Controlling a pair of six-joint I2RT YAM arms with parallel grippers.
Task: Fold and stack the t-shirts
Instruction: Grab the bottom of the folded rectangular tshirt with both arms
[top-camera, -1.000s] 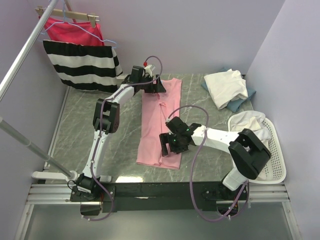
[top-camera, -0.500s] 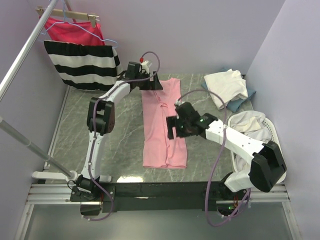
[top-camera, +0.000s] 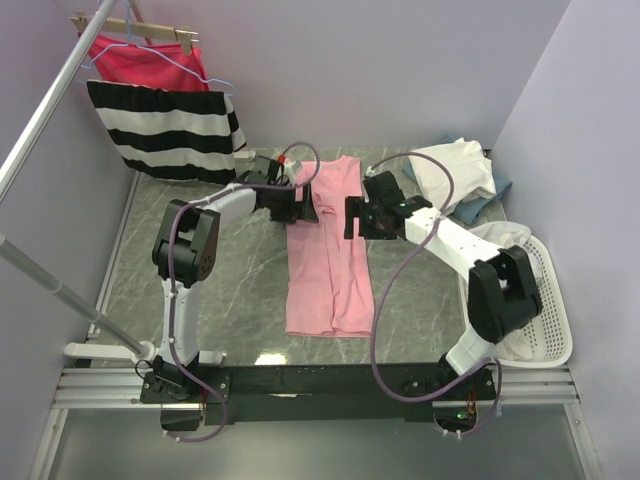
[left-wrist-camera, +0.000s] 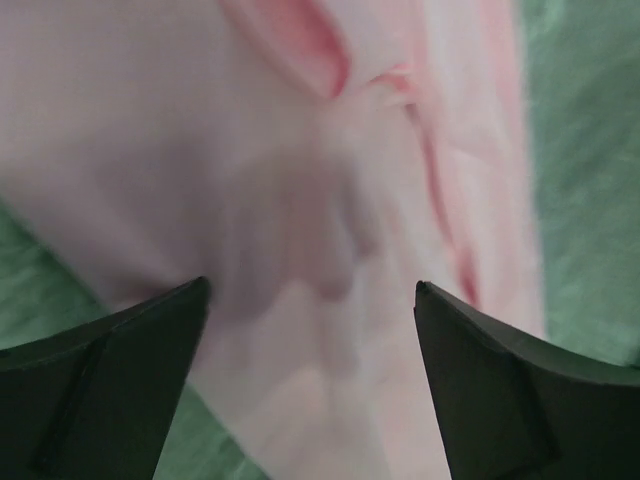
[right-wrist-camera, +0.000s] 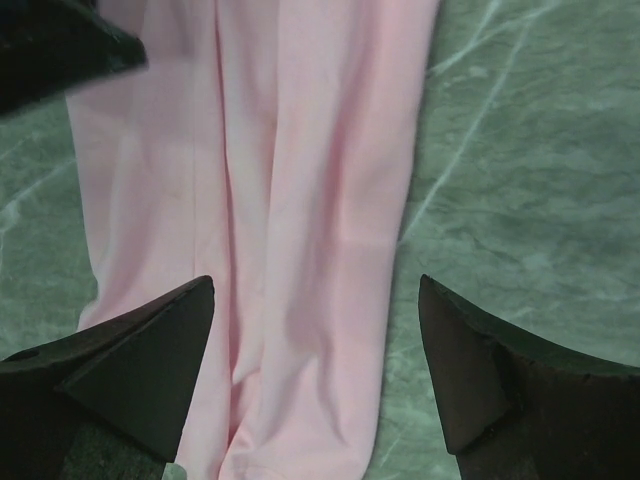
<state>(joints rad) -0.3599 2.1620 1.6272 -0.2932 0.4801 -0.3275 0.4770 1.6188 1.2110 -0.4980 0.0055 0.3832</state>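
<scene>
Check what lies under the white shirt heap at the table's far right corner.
A blue garment shows beneath the white shirt heap, at its edges only; the rest of it is covered.

Legible text, labels, brands, numbers, signs: none in any view. Long folded light pink soft t-shirt (top-camera: 328, 270): no readable print in the top or right wrist views; too blurred in the left wrist view to tell any fine marking.
</scene>
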